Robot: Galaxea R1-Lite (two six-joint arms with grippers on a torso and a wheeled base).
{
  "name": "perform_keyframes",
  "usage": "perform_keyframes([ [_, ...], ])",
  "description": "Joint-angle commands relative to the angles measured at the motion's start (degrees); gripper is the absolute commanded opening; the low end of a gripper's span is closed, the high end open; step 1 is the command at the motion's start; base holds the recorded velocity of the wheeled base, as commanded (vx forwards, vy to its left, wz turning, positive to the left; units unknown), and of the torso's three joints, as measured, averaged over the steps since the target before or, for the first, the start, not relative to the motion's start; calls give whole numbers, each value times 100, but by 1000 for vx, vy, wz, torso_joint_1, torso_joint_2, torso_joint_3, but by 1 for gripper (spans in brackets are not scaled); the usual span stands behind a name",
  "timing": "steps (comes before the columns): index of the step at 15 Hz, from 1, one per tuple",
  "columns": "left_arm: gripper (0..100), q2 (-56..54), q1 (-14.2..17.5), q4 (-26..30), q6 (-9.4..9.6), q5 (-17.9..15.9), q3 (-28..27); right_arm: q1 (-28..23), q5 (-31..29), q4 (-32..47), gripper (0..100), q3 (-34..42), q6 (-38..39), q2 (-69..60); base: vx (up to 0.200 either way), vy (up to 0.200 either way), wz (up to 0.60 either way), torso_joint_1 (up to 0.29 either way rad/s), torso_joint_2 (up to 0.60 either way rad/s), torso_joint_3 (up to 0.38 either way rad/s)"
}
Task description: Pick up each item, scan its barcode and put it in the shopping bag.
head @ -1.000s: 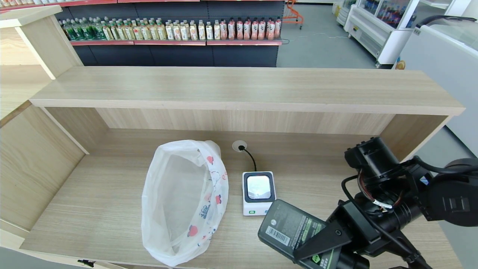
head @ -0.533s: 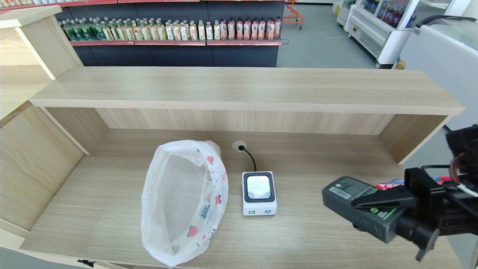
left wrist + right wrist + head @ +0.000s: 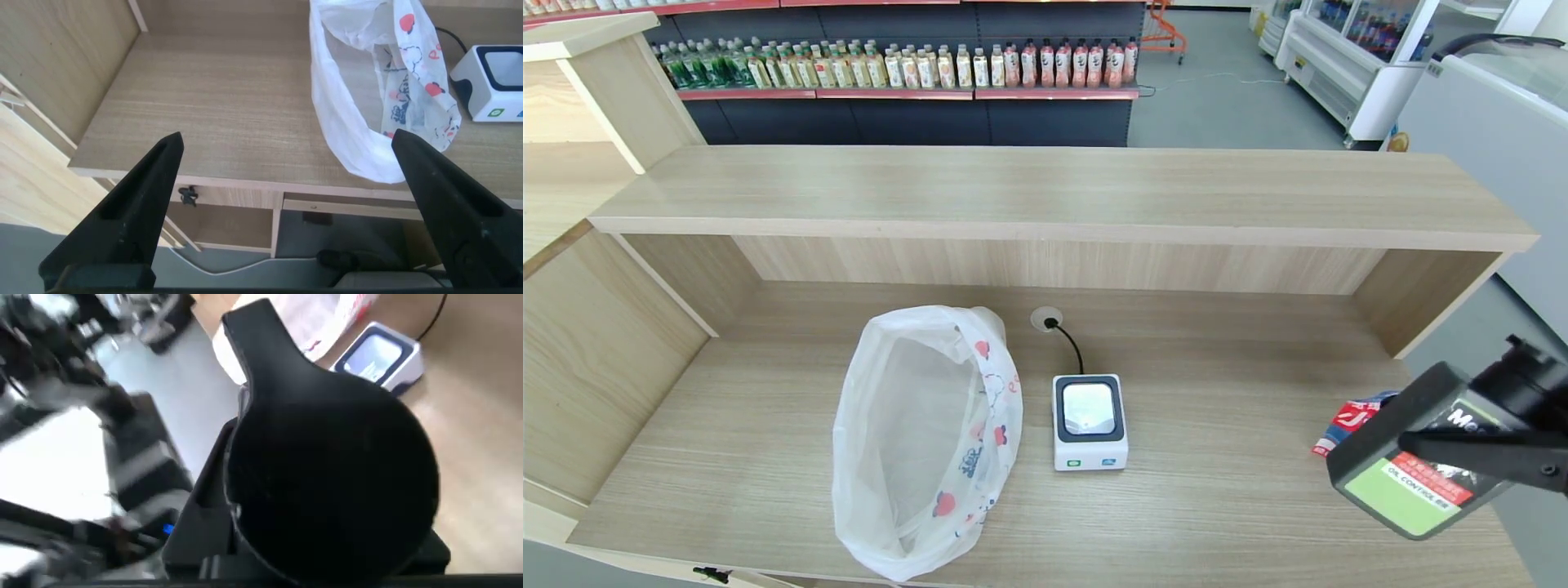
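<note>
Right gripper (image 3: 1494,453) clamped on a dark pack (image 3: 1401,478) with a green label, held over the right end of the counter (image 3: 1217,506), well apart from scanner (image 3: 1089,420) and bag (image 3: 923,441). Red packet (image 3: 1347,420) lies on the counter just beyond the pack. Left gripper (image 3: 288,140) spread wide, empty, at the counter's near edge.

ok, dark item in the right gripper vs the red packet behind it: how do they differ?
The dark item is dark grey with a green and red label; the red packet is red and white. The dark item is clamped in the right gripper, lifted; the red packet lies loose on the counter, partly hidden behind it. Both are at the counter's right end.
</note>
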Motion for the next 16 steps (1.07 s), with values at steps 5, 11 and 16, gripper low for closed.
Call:
perform_keyframes([
  [5, 100, -2, 0, -1, -1, 2, 1, -189, -578, -1297, 0, 411, 3512, 542, 0, 0, 0, 0, 0, 0],
  [11, 100, -2, 0, -1, -1, 2, 1, -189, -630, -1324, 0, 517, 3521, 621, 0, 0, 0, 0, 0, 0],
  [16, 100, -2, 0, -1, -45, 2, 1, -189, -648, -1315, 0, 534, 3521, 603, 0, 80, 0, 2, 3, 2],
])
